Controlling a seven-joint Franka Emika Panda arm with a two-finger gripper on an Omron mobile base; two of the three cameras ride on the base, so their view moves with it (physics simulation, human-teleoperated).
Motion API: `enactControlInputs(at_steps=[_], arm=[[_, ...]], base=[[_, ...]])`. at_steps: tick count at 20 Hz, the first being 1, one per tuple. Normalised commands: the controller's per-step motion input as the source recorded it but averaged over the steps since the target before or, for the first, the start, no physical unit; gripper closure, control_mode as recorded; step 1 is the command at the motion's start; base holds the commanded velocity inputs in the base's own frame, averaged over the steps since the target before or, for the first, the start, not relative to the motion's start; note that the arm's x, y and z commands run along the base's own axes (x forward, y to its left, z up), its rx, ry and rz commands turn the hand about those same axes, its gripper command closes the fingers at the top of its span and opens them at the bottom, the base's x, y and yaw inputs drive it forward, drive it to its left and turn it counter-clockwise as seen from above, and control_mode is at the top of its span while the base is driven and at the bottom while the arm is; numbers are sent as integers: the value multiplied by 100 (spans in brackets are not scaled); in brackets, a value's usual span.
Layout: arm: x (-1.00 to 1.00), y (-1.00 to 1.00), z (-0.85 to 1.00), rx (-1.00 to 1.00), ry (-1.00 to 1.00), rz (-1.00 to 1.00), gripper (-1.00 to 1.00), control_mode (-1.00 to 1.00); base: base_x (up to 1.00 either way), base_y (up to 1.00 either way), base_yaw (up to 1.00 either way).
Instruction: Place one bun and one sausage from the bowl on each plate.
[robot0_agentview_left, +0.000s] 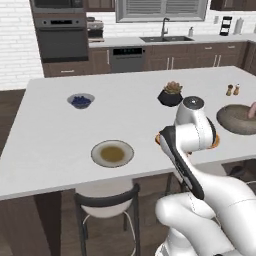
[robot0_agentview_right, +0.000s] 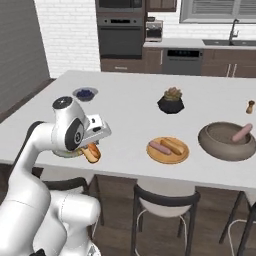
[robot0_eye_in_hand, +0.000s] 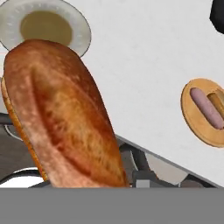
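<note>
Near the front edge of the white island counter (robot0_agentview_right: 125, 107), a golden-brown bun (robot0_eye_in_hand: 65, 118) hangs in the gripper (robot0_agentview_right: 91, 151), which is pinching it; in the hand view the roll looms large and slanted, its crust running from upper left to lower right. In the right base view the same bun shows as a small tan end poking out just below the gripper's white housing, near the counter's front edge. Beyond the bun's top in the hand view sits the plate with the pale grey rim and olive-brown centre (robot0_eye_in_hand: 43, 27), bare of food; in the left base view that plate lies near the front edge of the counter, left of the arm. The orange-tan plate (robot0_agentview_right: 168, 150) lies well apart from it, further along the counter, and carries one pink sausage (robot0_agentview_right: 160, 147) and one bun side by side, touching or nearly so. Past that plate stands the wide grey-brown bowl (robot0_agentview_right: 226, 141), with a second sausage (robot0_agentview_right: 242, 132) leaning inside it against the far wall. Further back on the counter are a small grey bowl of blueberries (robot0_agentview_left: 80, 101), a black faceted plant pot (robot0_agentview_right: 170, 101) with a tan succulent, and two small shakers (robot0_agentview_left: 232, 90). Dark-framed stools (robot0_agentview_right: 165, 200) with pale seats are tucked under the counter's near side.
</note>
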Motion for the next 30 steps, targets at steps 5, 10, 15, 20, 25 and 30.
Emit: enactControlInputs(at_steps=[5,10,15,20,25,30], arm=[[0,0,0,0,0,0,100,100],[0,0,0,0,0,0,100,100],[0,0,0,0,0,0,100,100],[65,4,-17,0,0,0,100,-100],[90,16,-45,0,8,0,100,-100],[100,7,-45,9,42,-8,100,-100]], base=[[39,97,0],[49,49,0],[63,5,3],[0,0,0],[0,0,0],[0,0,0]])
